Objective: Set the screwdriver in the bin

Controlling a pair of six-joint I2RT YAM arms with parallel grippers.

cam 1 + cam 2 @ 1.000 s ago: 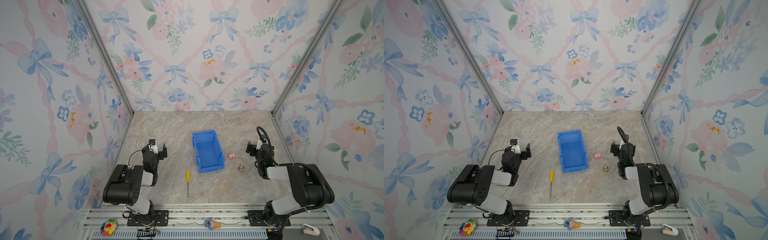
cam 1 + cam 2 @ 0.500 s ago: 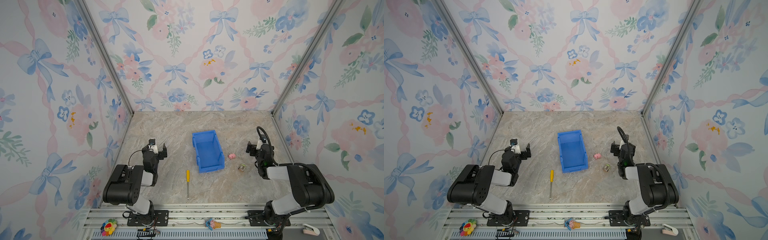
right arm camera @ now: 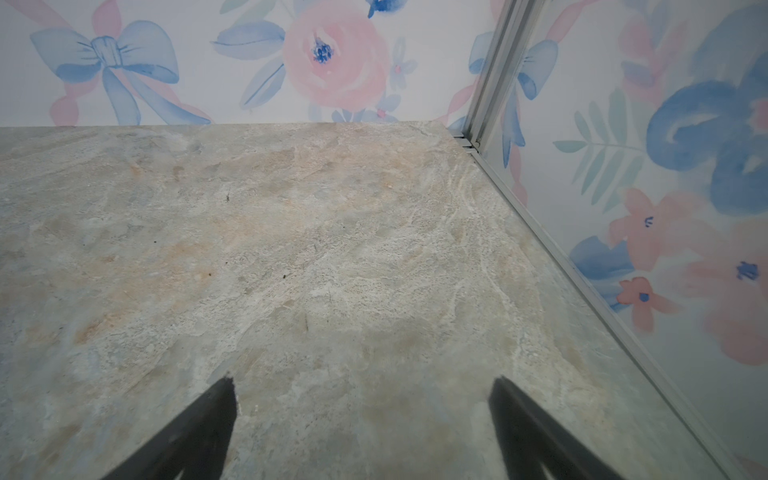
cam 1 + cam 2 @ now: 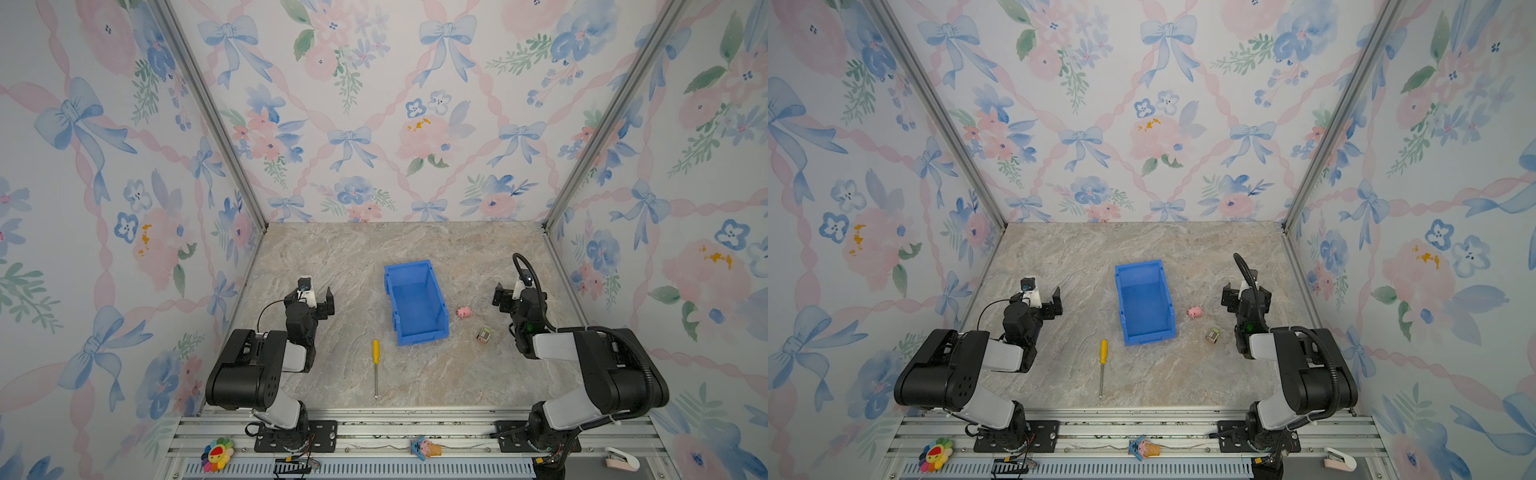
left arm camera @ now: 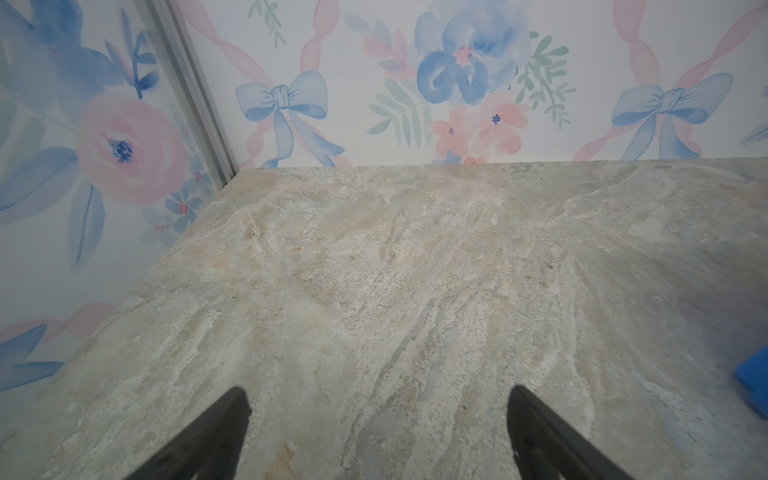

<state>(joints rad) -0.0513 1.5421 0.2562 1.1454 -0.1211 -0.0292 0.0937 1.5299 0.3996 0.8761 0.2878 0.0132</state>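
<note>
The left arm [image 4: 245,370] and right arm [image 4: 615,374] have black housings, pale grey links and looping black cables.

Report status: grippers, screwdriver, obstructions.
Left gripper, right gripper open, empty. Screwdriver flat on table, outside bin, near its front lip. Nothing between them.

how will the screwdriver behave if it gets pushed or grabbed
The screwdriver lies flat; its rounded handle suggests it may roll if nudged sideways. The thin metal shaft looks stiff but probably slippery, so the thicker handle seems the safer grasp.
</note>
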